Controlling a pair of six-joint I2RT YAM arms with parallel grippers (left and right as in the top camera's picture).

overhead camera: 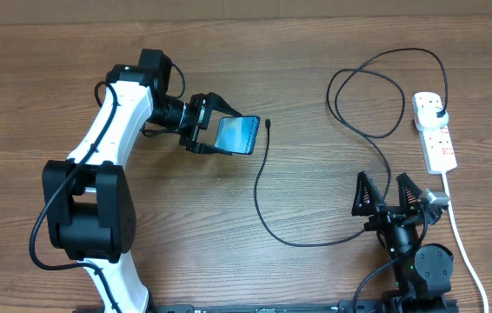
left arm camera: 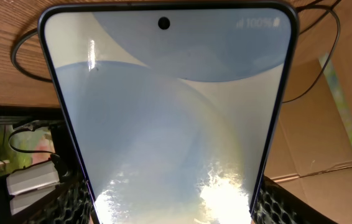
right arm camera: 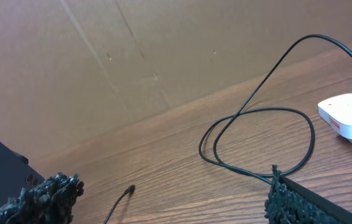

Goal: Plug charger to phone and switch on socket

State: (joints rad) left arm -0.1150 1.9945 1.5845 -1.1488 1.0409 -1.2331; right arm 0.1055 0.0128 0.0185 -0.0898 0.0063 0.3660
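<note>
My left gripper [overhead camera: 214, 130] is shut on the phone [overhead camera: 236, 134] and holds it tilted above the table; the lit blue-white screen [left arm camera: 170, 118] fills the left wrist view. The charger cable [overhead camera: 262, 196] loops across the table, its plug tip [overhead camera: 268, 123] lying free just right of the phone, also in the right wrist view [right arm camera: 130, 188]. Its white adapter [overhead camera: 438, 112] sits in the white socket strip [overhead camera: 435, 132], whose end shows in the right wrist view [right arm camera: 350, 118]. My right gripper [overhead camera: 387, 193] is open and empty near the front, its fingers [right arm camera: 170, 202] either side of the cable.
The strip's thick white cord [overhead camera: 459, 235] runs down the right side past the right arm base. A cardboard wall [right arm camera: 132, 56] stands behind the table. The left arm's white body [overhead camera: 107, 130] lies across the left half.
</note>
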